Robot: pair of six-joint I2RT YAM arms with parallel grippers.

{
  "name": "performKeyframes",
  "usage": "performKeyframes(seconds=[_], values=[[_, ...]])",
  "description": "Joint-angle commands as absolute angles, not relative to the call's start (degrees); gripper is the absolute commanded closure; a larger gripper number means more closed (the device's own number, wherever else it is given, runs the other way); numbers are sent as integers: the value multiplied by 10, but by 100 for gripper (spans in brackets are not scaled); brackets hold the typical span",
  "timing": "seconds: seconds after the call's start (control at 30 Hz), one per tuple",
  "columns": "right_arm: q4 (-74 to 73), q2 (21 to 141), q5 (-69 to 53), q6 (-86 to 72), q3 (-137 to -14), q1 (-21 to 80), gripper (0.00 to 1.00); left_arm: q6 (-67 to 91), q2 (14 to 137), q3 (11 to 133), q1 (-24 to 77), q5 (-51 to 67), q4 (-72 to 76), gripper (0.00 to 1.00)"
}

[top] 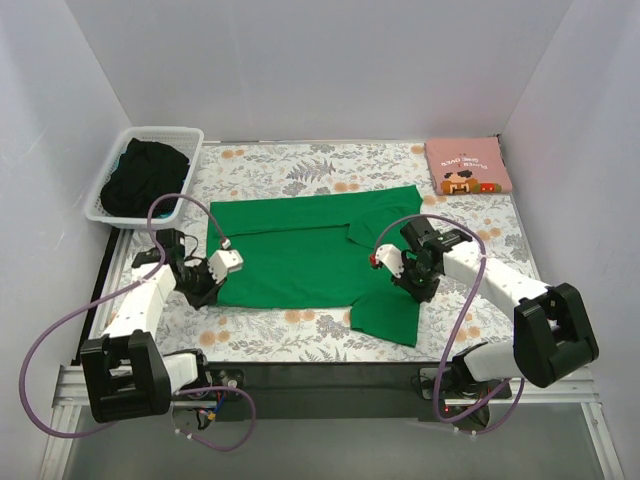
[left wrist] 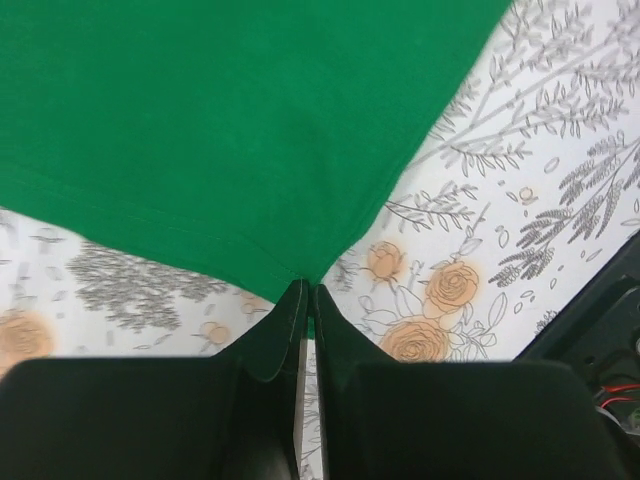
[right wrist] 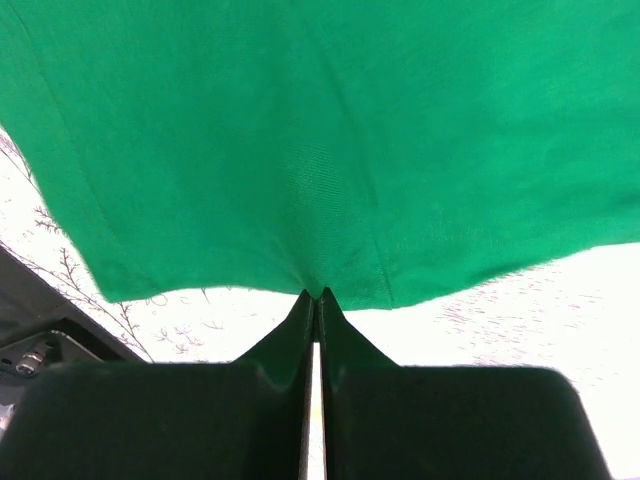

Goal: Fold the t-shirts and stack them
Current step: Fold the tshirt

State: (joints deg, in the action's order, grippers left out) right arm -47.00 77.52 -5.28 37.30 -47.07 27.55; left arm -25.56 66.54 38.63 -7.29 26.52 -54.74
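Observation:
The green t-shirt (top: 310,255) lies spread on the floral table cloth in the top view, one sleeve reaching toward the near right. My left gripper (top: 205,290) is shut on its near left corner; in the left wrist view the green t-shirt (left wrist: 230,130) runs into the closed fingertips of that gripper (left wrist: 310,290). My right gripper (top: 418,290) is shut on the shirt's right edge; in the right wrist view the cloth (right wrist: 330,140) is pinched in that gripper (right wrist: 317,295). The pink t-shirt (top: 467,166) with the cartoon print lies folded at the far right corner.
A white slatted basket (top: 145,175) holding dark clothing (top: 148,172) stands at the far left. The floral table cloth (top: 290,165) covers the table. White walls enclose the left, back and right sides. The dark front edge (top: 320,372) runs between the arm bases.

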Motion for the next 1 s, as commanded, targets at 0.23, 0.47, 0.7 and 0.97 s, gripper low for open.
performKeyframes(seconds=[0.23,0.47,0.7,0.97], values=[[-492,853,-46,407,-620,257,99,-197,770,544,-80,326,-542,100],[-499,932,-49,436,-697,222,99,-164,850,616,-84,342,-518,100],[-513,992,-55,455,-780,200,99,-133,906,672,-91,348,-491,100],[-519,1049,-62,458,-838,188,99,-101,957,721,-93,349,-457,100]])
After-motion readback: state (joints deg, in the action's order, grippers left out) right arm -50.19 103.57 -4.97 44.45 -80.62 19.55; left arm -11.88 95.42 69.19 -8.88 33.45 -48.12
